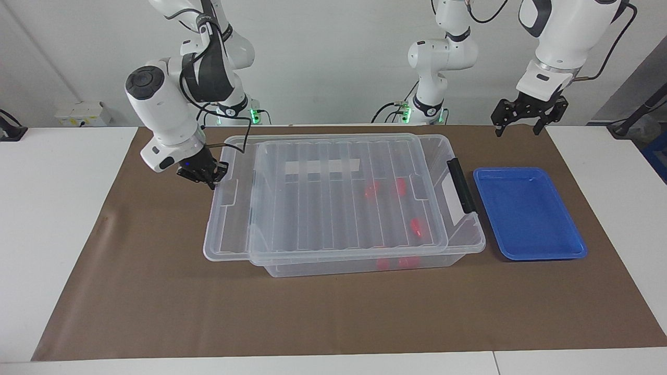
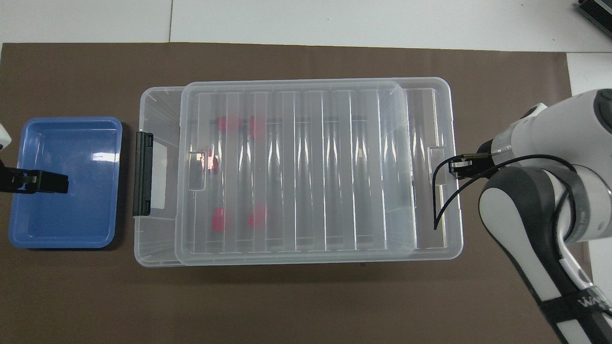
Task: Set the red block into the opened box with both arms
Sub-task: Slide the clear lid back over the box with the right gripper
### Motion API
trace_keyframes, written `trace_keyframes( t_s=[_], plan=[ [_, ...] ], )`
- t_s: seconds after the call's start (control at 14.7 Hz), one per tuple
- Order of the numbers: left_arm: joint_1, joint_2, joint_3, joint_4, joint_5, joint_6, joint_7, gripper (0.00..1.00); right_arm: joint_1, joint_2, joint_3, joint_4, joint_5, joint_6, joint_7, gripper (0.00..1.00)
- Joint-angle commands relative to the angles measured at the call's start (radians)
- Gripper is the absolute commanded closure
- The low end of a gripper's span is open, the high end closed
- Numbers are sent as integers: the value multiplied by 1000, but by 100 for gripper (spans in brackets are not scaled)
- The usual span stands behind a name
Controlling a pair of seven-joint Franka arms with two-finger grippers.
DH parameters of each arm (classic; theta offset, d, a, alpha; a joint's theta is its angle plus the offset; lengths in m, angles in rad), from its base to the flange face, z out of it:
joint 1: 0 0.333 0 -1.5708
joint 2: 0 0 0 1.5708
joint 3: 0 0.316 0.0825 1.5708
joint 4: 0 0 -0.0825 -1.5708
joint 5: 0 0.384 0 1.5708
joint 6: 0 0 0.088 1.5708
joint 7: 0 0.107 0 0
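Note:
The clear box [image 1: 469,237] [image 2: 158,248] stands mid-mat, its black handle toward the left arm's end. Its ribbed clear lid [image 1: 333,208] [image 2: 296,167] lies on top and covers nearly all of the opening. Red blocks [image 1: 417,227] [image 2: 219,220] lie inside, seen blurred through the lid. My right gripper [image 1: 211,179] [image 2: 454,167] is shut, its tips at the lid's end tab toward the right arm's end; whether it pinches the tab I cannot tell. My left gripper [image 1: 523,121] [image 2: 48,182] hangs open and holds nothing, raised over the blue tray.
A shallow blue tray [image 1: 529,213] [image 2: 67,143] with nothing in it sits beside the box's handle end. Brown paper [image 1: 333,312] covers the table under everything, with bare white table beside it at both ends.

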Motion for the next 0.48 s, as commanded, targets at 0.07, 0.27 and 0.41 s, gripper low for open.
trace_keyframes(
  t_s=[0.07, 0.27, 0.41],
  plan=[
    [6, -5, 0, -6, -12, -9, 4, 0, 39, -26, 2, -16, 27, -12, -10, 100],
    [6, -7, 0, -6, -12, -9, 4, 0, 61, -29, 2, -16, 27, -12, 32, 100],
    [6, -7, 0, -6, -12, -9, 4, 0, 64, -31, 2, -18, 28, -12, 35, 100]
  ],
)
